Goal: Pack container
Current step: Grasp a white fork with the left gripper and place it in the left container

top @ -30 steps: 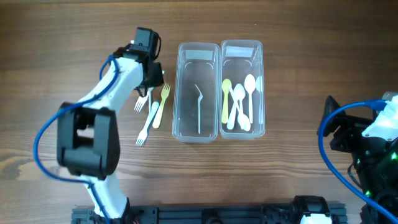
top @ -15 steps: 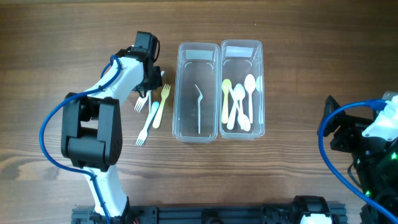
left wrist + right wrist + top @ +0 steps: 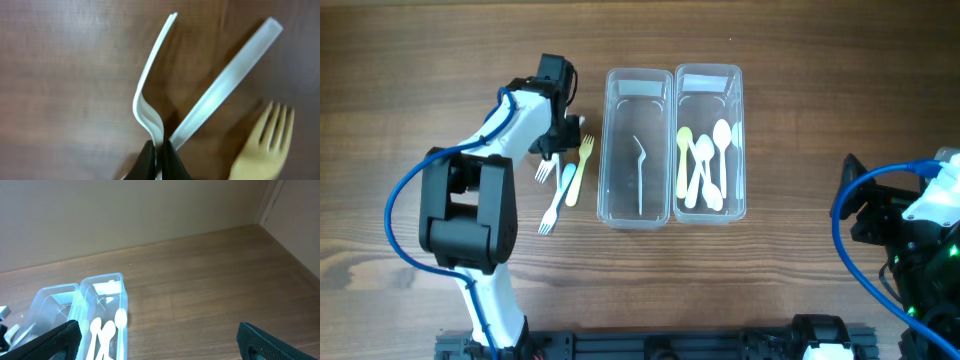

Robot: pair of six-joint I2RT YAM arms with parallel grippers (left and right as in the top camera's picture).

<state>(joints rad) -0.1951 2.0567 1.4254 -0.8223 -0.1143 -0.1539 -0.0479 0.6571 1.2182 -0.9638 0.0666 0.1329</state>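
From overhead, your left gripper (image 3: pixel 563 135) sits at the neck of a white plastic fork (image 3: pixel 545 170) on the worktop (image 3: pixel 420 60). This is just left of the two clear containers. A second white fork (image 3: pixel 557 200) and a yellow fork (image 3: pixel 578 170) lie close beside it. The fork container (image 3: pixel 623 190) holds one pale fork, and the spoon container (image 3: pixel 708 72) next to it holds the spoons (image 3: pixel 702 170).

In the left wrist view, the gripper (image 3: pixel 159 152) is clenched on the white fork's neck, with its curved head seen edge-on. Treat it as very light, slightly springy and slick. I judge it could twist or slip in the pinch, so hold it mid-handle across the flat and lift gently. The neighbouring handle runs right under it and may drag along.

In the right wrist view, the right gripper (image 3: pixel 157 342) is spread wide and grasps nothing, well away from the containers.

You'll find no brand, label or writing to read in any view.
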